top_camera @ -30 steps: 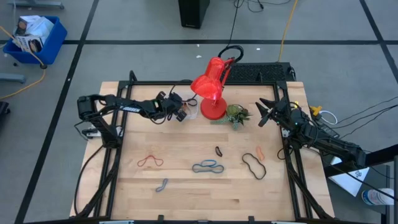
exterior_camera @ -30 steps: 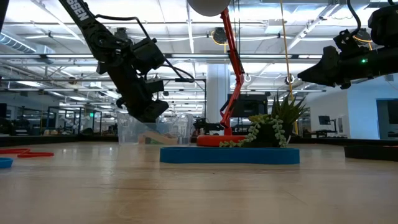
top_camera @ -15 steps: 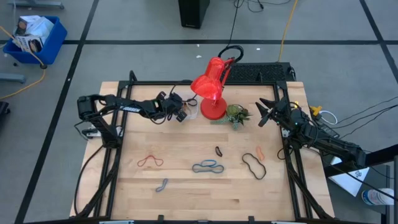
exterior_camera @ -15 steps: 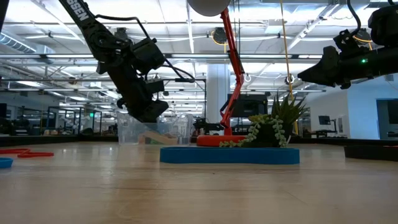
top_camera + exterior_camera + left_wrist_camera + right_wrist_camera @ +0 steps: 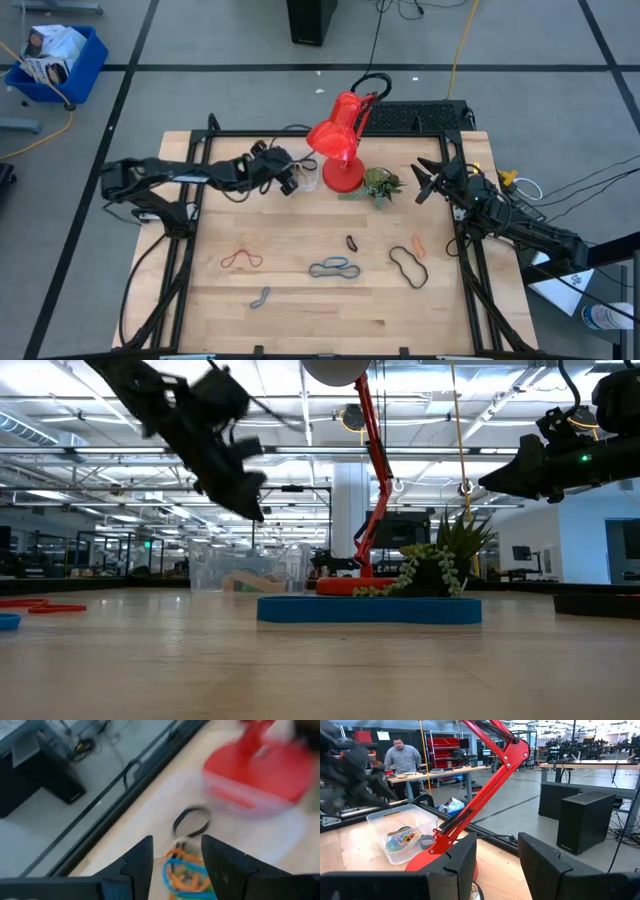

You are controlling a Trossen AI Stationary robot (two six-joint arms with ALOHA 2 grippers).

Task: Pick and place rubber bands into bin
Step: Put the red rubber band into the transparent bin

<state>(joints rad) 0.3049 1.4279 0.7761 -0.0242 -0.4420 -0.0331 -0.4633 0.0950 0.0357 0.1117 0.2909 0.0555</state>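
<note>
The clear bin (image 5: 306,178) stands at the table's far side beside the red lamp's base (image 5: 343,178). It holds a black loop (image 5: 191,821) and orange and blue bands (image 5: 186,872). My left gripper (image 5: 177,855) hovers open above the bin, with nothing between its fingers. On the table lie loose rubber bands: red (image 5: 241,260), blue-grey (image 5: 334,267), grey (image 5: 261,297), a small dark one (image 5: 351,242), orange (image 5: 418,245) and black (image 5: 408,266). My right gripper (image 5: 420,183) waits open, in the air at the far right.
The red desk lamp (image 5: 335,140) leans over the bin's right side. A small potted plant (image 5: 380,185) stands right of its base. A dark frame rail (image 5: 190,250) runs along the table's left side. A person (image 5: 404,757) stands in the room behind.
My left gripper has risen from just over the bin's rim to well above it, and the arm behind it has drawn back toward the table's left edge.
</note>
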